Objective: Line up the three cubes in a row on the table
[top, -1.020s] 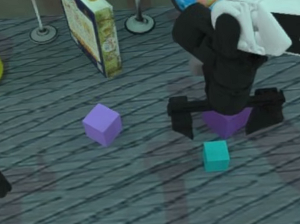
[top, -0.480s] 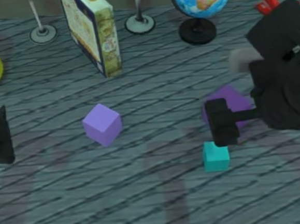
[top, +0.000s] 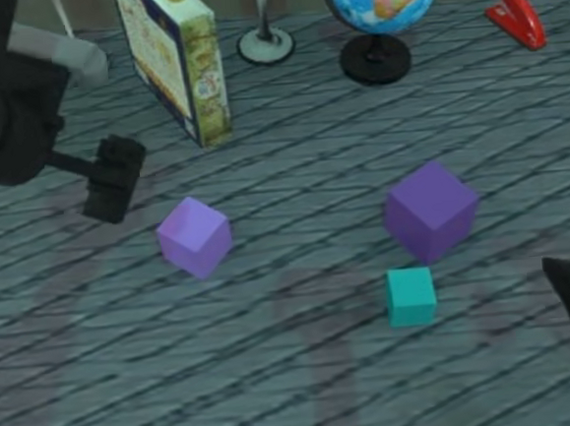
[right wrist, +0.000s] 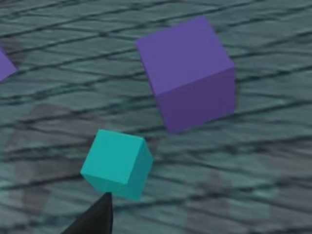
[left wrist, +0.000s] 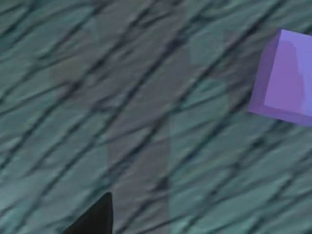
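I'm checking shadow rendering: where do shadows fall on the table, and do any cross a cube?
Top view: faint broad shadow bands lie on the table below the cubes, and a shadow edge crosses the lavender cube. Left wrist view: a band runs beside the lavender cube. Right wrist view: soft patches near the teal cube.

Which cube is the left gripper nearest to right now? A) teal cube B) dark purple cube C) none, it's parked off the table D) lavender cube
D: in the top view the left gripper hangs just up-left of the lavender cube, not touching it, while the dark purple cube and teal cube sit far over on the table's right side.
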You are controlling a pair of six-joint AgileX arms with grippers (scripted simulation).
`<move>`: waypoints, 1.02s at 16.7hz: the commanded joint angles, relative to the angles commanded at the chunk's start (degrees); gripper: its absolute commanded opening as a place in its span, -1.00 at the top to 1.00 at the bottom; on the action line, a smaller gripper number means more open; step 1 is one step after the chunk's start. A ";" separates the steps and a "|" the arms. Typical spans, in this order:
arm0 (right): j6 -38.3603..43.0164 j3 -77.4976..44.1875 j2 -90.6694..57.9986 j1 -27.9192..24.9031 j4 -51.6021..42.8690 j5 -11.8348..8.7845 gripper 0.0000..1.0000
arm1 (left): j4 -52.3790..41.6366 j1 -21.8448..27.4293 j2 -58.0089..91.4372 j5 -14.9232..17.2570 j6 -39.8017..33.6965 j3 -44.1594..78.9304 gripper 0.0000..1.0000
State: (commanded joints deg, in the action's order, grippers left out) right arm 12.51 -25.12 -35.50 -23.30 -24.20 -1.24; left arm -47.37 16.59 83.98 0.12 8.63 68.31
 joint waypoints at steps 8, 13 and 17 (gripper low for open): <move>-10.73 22.20 29.54 18.15 19.86 1.00 -1.00 | -19.15 6.84 33.78 0.05 3.49 29.22 -1.00; -12.51 25.12 35.50 22.73 24.20 1.24 -1.00 | -22.35 8.12 39.69 0.04 4.13 35.09 -1.00; -12.51 25.12 35.50 22.73 24.20 1.24 -1.00 | -22.23 7.81 39.57 0.04 4.08 34.94 -1.00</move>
State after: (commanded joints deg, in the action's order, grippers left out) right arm 0.00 0.00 0.00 -0.57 0.00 0.00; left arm -69.60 24.40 123.55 0.15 12.72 103.25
